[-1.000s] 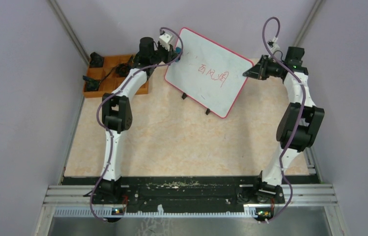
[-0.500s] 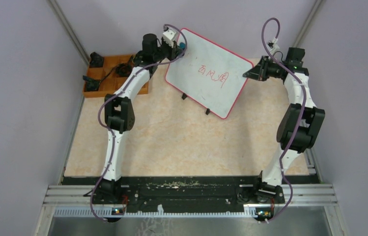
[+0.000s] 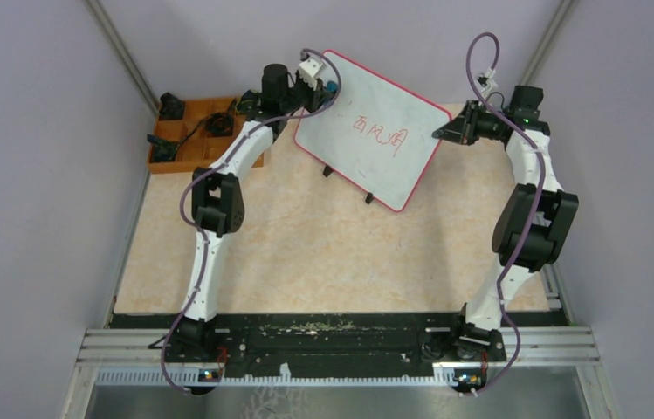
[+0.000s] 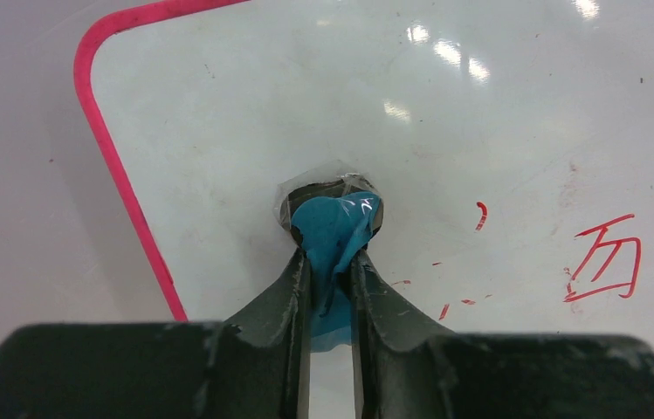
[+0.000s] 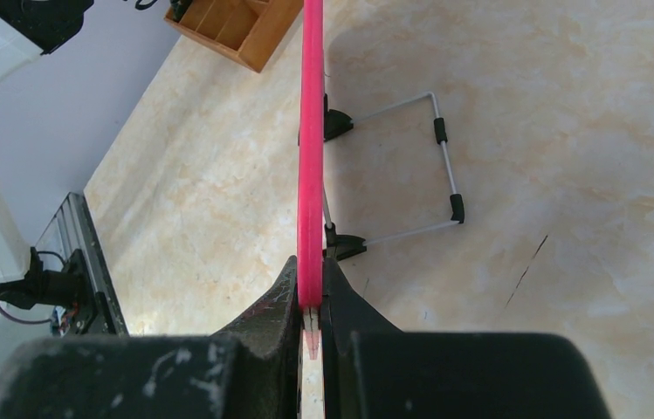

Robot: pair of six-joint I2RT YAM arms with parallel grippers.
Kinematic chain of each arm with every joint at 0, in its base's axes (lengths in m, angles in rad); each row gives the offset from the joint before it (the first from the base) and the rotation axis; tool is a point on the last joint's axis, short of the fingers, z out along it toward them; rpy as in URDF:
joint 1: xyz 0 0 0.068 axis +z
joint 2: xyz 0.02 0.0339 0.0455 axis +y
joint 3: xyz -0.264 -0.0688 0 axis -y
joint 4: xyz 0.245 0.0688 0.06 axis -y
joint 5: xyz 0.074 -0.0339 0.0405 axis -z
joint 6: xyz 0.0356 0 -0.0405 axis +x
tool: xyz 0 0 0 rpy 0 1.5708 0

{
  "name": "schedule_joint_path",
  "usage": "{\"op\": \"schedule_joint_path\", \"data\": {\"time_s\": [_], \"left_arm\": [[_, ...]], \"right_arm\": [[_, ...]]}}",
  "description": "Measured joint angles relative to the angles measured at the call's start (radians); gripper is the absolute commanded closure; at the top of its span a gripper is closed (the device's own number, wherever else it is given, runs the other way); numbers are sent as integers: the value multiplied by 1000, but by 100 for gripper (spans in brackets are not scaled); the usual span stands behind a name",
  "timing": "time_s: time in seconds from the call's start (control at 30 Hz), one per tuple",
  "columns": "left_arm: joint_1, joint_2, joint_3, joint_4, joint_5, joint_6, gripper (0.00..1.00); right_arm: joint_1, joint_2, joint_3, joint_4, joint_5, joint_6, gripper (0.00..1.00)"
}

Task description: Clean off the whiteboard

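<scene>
The whiteboard (image 3: pixel 367 127) stands tilted at the back of the table, white with a red-pink frame, bearing red handwritten characters (image 3: pixel 378 133). My left gripper (image 3: pixel 328 90) is shut on a blue cloth (image 4: pixel 333 234) and presses it against the board's upper left area, left of the characters (image 4: pixel 604 266). Small red smudges lie beside the cloth. My right gripper (image 3: pixel 437 133) is shut on the board's right edge; the right wrist view shows the pink frame (image 5: pixel 310 157) pinched between its jaws. The board's wire stand with black feet (image 5: pixel 441 166) rests on the table.
An orange compartment tray (image 3: pixel 192 140) with black parts stands at the back left, near the left arm; it also shows in the right wrist view (image 5: pixel 244 26). Grey walls close in both sides and the back. The beige tabletop (image 3: pixel 323 253) stretches in front of the board.
My left gripper with the blue cloth has moved right, from the board's left edge onto its surface. The right gripper and the board have stayed in place.
</scene>
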Motion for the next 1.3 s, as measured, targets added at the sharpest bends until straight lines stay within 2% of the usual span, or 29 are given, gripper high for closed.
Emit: {"op": "schedule_joint_path", "data": {"time_s": [0.8, 1.3], "left_arm": [[-110, 0, 16, -2, 32, -41, 100], [-35, 8, 16, -2, 9, 13, 100]], "right_arm": [[-2, 0, -3, -1, -11, 10, 100], [-5, -1, -7, 2, -11, 6, 100]]}}
